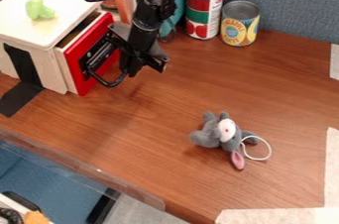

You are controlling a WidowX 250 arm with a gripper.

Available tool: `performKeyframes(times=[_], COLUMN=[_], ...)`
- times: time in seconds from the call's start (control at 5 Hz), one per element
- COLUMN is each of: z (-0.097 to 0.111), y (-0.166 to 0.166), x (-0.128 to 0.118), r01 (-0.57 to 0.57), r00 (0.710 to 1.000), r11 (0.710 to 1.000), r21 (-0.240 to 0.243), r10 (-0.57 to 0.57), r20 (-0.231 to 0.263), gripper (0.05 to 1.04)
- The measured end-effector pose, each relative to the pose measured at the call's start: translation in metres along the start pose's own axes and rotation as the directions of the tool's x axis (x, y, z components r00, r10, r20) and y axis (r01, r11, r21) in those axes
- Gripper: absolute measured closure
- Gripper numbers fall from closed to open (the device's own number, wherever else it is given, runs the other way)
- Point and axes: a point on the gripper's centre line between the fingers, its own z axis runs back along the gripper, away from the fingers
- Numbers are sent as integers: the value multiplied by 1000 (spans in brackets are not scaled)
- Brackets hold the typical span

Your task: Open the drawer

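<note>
Drawer (76,68) | red front facing lower right | width running lower-left to upper-right | end effector (147,73) released, near handle (110,84)

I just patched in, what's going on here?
The robot arm's end effector is down beside the black handle on the red-fronted drawer; I can't tell whether it has a grip. The drawer stands partly open, its front out from the white box. A gray plush toy lies apart on the table.
</note>
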Motion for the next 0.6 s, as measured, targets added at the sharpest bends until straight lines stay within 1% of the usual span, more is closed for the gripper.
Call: performKeyframes(times=[0.2,0.4,0.6], z=[18,34,42], y=[-17,-48,-81], x=[0,-4,-12], r01=[12,37,81], r00=[1000,999,996], r11=[1000,997,992], r21=[-26,-74,-99], r10=[-11,-35,-77], r20=[22,31,35], gripper=[967,967,967])
